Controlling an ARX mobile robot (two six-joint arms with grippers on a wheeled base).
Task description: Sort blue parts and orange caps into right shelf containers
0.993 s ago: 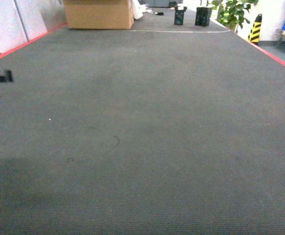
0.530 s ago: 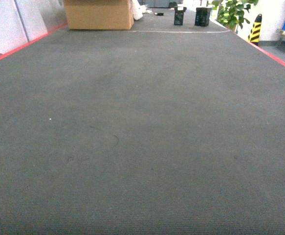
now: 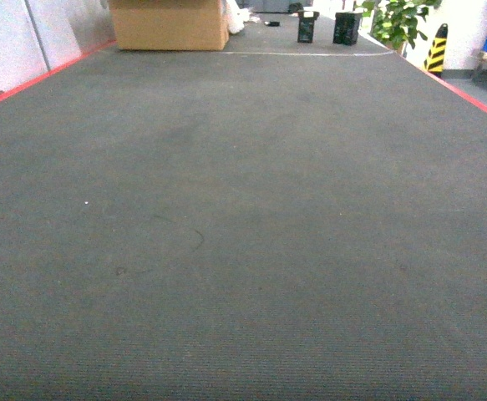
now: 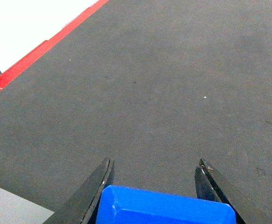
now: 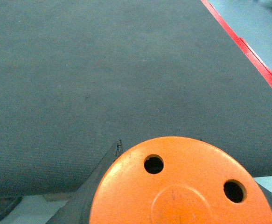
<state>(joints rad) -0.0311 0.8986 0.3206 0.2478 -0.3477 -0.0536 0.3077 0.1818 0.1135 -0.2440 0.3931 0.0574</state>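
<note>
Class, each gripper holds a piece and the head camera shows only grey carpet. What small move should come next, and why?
Probably turn the base to the right to look for the shelf. The left gripper grips a blue part and the right gripper's orange cap fills its view, so both loads seem ready, yet no shelf or crate shows over the carpet.

Wide dark mat [image 3: 243,217] lies open; cardboard box [image 3: 169,23] stands far back.
</note>
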